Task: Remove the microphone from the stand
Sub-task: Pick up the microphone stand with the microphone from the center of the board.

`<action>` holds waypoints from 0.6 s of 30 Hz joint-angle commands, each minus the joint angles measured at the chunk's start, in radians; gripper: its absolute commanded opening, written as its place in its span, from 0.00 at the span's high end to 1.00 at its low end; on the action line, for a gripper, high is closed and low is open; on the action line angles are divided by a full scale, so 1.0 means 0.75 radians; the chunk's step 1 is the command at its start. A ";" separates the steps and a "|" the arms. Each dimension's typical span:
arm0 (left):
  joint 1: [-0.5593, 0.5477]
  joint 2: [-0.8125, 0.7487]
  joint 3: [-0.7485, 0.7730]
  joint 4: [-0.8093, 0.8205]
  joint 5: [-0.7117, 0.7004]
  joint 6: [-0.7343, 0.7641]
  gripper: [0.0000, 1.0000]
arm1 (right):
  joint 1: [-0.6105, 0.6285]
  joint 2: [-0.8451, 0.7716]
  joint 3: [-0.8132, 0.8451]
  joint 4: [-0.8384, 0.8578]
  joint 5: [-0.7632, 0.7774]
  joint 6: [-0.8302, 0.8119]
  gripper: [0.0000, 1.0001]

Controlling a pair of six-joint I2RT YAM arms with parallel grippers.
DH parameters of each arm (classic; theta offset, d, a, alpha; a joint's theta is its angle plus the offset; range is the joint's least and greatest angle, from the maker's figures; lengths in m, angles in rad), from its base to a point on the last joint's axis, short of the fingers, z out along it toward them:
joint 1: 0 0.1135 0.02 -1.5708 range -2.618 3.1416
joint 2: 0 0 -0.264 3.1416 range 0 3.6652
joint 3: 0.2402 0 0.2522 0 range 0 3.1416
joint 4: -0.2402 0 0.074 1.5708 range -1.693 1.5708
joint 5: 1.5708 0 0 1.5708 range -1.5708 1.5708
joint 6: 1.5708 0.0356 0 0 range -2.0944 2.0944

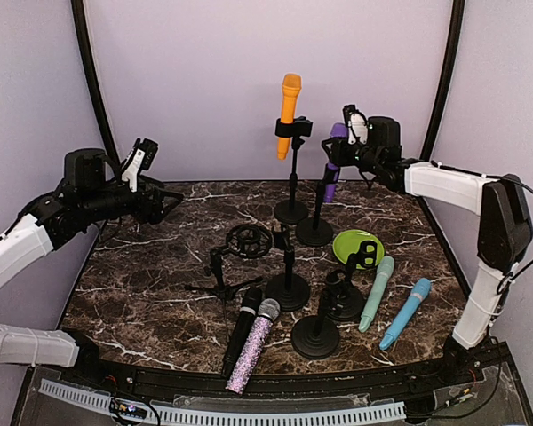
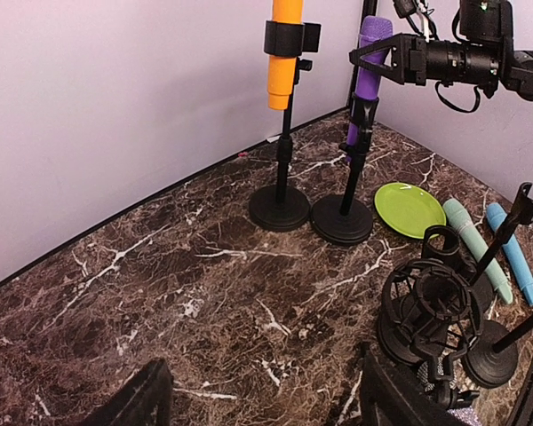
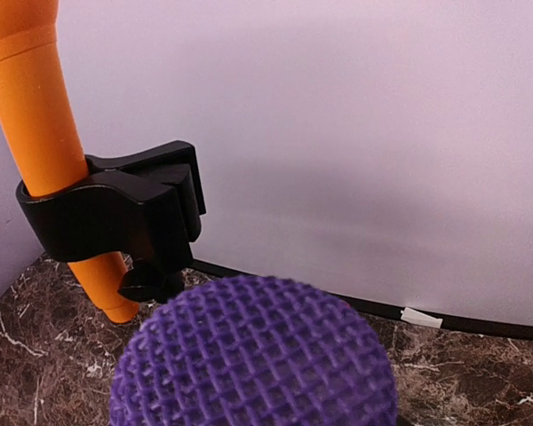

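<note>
Top external view has the purple microphone (image 1: pixel 330 185), smooth-bodied with a woven mesh head, seated in its round-based black stand (image 1: pixel 315 232) at the back of the marbled desk (image 1: pixel 160 257). Nothing is lifted yet. Right fingers (image 2: pixel 382 60) flank its head, but I cannot tell if they grip; left fingers (image 2: pixel 147 395) are spread and empty.

Bright, even lighting, soft shadows, sharp focus (top view bows at edges).
</note>
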 commanded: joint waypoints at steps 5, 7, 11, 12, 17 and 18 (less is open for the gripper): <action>0.004 -0.005 -0.024 0.045 0.003 0.005 0.26 | 0.050 -0.063 0.010 0.155 0.051 0.012 0.80; 0.003 0.001 -0.029 0.062 0.013 -0.001 0.27 | 0.072 -0.091 0.003 0.151 0.094 0.025 0.83; 0.003 0.017 -0.036 0.117 0.058 -0.039 0.29 | 0.139 -0.160 -0.016 0.140 0.225 0.047 0.86; 0.002 0.024 -0.032 0.142 0.072 -0.062 0.30 | 0.158 -0.175 -0.020 0.135 0.265 0.051 0.86; -0.094 0.101 0.027 0.176 0.048 -0.073 0.32 | 0.246 -0.276 -0.059 0.122 0.441 0.067 0.89; -0.145 0.112 0.052 0.171 0.032 -0.055 0.32 | 0.259 -0.298 -0.068 0.121 0.471 0.069 0.89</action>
